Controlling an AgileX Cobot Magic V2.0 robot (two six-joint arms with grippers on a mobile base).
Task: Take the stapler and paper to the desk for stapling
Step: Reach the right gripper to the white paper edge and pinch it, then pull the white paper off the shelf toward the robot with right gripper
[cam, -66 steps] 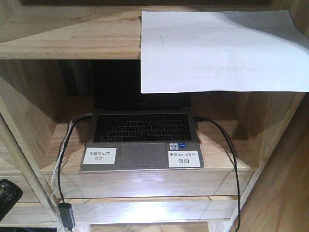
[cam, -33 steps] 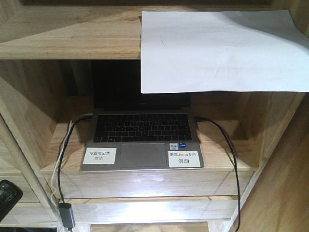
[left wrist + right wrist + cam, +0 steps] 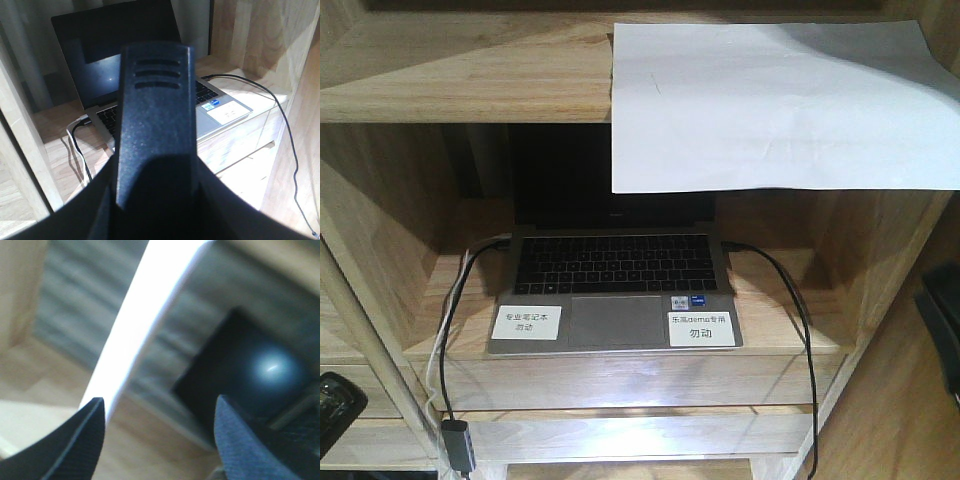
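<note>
Showing up at right edge: right arm (image 3: pixel 940 335), absent a second ago; right claw (image 3: pixel 160 422) spread wide, empty, near paper (image 3: pixel 770 100), so pick looks imminent; left claw (image 3: pixel 152 150): can't tell.

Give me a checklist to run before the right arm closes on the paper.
1. Paper reachable: the paper lies on the upper shelf, with its front edge overhanging: ok.
2. Right gripper open and empty: ok.
3. Paper edge lined up between the fingers: the right wrist view shows only a blurred white strip beyond the fingertips, toward the picture's left: cannot tell.
4. Clearance below: the open laptop sits directly under the overhang, with a cable beside it: not ok, so it is probably safer to stay high.
5. Stapler secured: not identifiable in any view: cannot tell.
</note>
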